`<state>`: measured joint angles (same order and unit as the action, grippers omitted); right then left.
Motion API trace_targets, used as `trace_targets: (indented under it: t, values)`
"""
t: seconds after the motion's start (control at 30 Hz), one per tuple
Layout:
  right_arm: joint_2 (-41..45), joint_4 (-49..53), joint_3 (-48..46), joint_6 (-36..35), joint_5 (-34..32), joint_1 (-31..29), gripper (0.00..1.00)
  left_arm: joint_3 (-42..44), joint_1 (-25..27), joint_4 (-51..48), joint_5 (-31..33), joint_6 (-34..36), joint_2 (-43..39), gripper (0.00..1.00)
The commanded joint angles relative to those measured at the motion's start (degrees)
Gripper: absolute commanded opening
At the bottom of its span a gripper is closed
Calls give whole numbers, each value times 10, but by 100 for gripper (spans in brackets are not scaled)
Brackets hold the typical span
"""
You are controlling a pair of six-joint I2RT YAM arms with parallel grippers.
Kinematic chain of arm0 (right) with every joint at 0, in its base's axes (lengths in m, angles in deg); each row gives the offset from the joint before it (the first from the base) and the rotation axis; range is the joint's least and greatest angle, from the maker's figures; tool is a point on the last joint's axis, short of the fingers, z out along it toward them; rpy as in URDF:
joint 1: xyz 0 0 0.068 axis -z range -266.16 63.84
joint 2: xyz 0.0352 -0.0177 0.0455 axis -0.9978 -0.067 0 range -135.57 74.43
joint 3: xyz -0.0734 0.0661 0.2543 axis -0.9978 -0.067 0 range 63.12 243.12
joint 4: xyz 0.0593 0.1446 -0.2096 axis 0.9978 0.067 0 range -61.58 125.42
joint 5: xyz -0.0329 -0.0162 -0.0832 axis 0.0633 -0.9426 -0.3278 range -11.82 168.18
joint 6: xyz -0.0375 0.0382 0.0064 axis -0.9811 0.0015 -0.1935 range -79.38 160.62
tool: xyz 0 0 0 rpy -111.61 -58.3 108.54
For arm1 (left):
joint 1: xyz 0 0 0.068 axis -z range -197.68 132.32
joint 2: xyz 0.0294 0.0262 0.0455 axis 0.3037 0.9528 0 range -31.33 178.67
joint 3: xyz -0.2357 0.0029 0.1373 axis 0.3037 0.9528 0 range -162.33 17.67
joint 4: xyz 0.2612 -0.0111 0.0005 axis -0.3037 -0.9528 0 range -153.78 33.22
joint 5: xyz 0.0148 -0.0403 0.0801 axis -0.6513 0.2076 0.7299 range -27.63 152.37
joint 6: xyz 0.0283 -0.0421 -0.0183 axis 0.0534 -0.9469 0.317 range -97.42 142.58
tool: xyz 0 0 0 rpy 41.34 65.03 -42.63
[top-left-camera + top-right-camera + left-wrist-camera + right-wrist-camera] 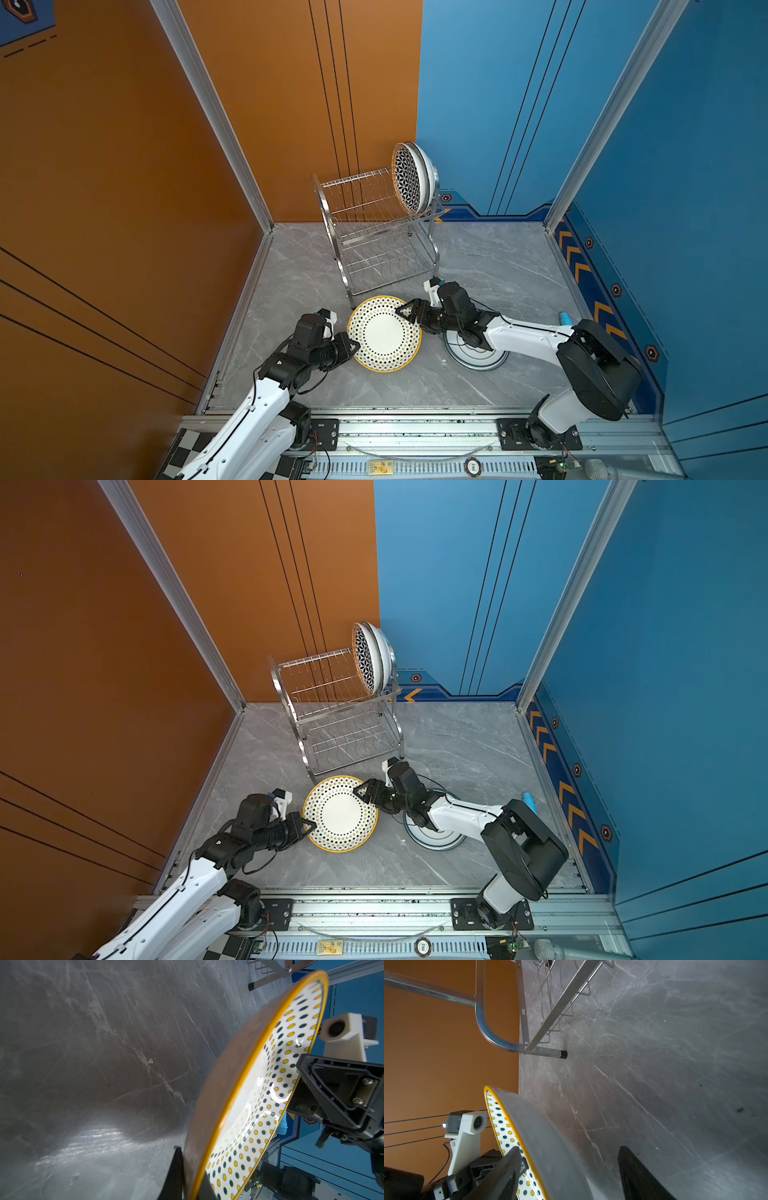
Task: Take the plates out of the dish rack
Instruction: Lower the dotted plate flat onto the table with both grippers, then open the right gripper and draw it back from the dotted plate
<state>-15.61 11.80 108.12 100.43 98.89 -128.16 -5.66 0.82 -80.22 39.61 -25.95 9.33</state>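
Note:
A white plate [384, 334] [340, 814] with black and yellow dots and a yellow rim is held tilted over the grey table, in front of the dish rack [374, 232] [336, 712]. My left gripper [353, 347] [191, 1180] is shut on its left rim. My right gripper [405, 311] [571, 1167] is open astride the plate's [550, 1147] right rim: one finger lies on the dotted face, the other stands well off the underside. Two plates [411, 178] [370, 656] stand upright at the right end of the rack's top tier, the front one black-and-white patterned.
A stack of plates [478, 359] [436, 839] with a teal rim lies flat on the table under my right arm. A blue cylinder [565, 319] stands by the right wall. A rack leg [562, 1054] stands just behind the held plate. Walls enclose three sides.

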Motion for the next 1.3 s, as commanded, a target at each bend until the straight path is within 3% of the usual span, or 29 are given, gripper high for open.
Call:
trace_targets:
  t: [0.0, 0.3, 0.63, 1.27]
  values:
    - [4, 38, 21, -24, -37, 3, 73, -7, -14, 26, -40, 0, -19, 0]
    - [48, 146, 63, -87, -75, 34, 75, -1, -33, 0, -40, 12, -15, 0]
    - [162, 266, 63, -130, -179, 46, 79, 13, -48, -11, -41, 13, 12, 0]
    - [279, 325, 33, -151, -180, 111, 81, 40, -51, 8, -38, 16, 42, 0]
